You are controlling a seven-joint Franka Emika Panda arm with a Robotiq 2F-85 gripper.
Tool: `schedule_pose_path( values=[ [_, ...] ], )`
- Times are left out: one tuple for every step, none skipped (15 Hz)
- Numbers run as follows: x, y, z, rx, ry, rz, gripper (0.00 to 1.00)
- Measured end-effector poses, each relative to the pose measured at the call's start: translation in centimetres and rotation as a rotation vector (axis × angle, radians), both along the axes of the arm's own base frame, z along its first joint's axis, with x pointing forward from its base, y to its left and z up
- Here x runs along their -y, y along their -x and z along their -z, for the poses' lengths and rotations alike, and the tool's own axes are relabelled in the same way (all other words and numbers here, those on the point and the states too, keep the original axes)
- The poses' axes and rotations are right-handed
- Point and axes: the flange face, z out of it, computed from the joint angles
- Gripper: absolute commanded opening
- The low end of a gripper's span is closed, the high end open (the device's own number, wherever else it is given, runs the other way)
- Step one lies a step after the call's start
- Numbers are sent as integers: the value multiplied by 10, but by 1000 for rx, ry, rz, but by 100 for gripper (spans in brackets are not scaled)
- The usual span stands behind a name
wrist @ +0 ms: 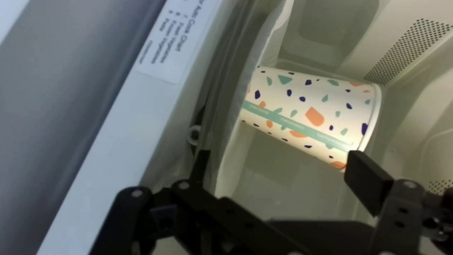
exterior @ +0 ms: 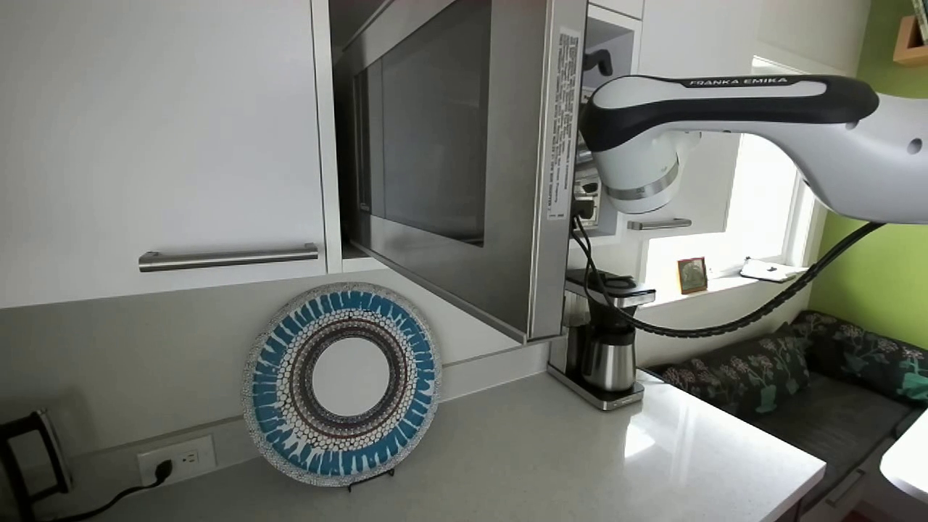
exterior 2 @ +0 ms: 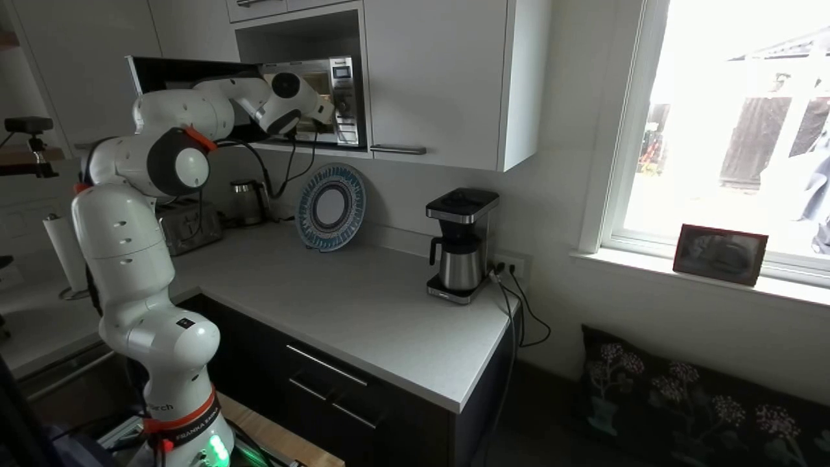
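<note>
Judging the step in hand as lining up for a grasp on a patterned cup (wrist: 308, 113), not yet holding it. Reading the gripper (wrist: 278, 156) from the wrist view as spread wide, gripping nothing. Placing the cup just ahead of the gripper, inside the microwave cavity (wrist: 283, 186), mostly in line with the gap in that view; cannot tell upright from tipped over. Noting one end close by the finger (wrist: 368, 177) at the right of the wrist view; cannot confirm contact or a gap there. Spotting the opposite finger (wrist: 201, 166) in front of the area outside the cavity rim (wrist: 231, 170), with a printed label (wrist: 173, 39) farther out on that same side of the gripper. Getting the arm (exterior 2: 188, 117) in both exterior views, with the microwave door (exterior: 449, 159) swung open beside the gripper; cannot make out the fingers there. Likely calls next for a shift toward the cavity side, enough to clear the cavity rim with the opposite finger, then a straight advance to bracket the cup before any squeeze. Watch for bumping the rim or nudging the cup deeper in.
</note>
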Motion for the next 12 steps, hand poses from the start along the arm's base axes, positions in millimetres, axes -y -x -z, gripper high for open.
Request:
schedule_pose_path(
  values=[
    [0, 0, 0, 0, -2, 1, 63],
    [1, 0, 0, 0, -4, 1, 55],
    [0, -1, 0, 0, -6, 1, 47],
    [0, -2, 0, 0, -8, 0, 39],
    [0, -3, 0, 0, -10, 0, 39],
    [0, -4, 0, 0, -11, 0, 43],
    [0, -5, 0, -1, -12, 0, 53],
    [0, -6, 1, -2, -13, 0, 58],
    [0, -7, 2, -3, -13, -1, 64],
    [-1, -8, 3, -5, -14, -1, 67],
    [-1, -9, 4, -7, -14, -1, 70],
    [-1, -9, 6, -10, -16, -2, 67]
  ],
)
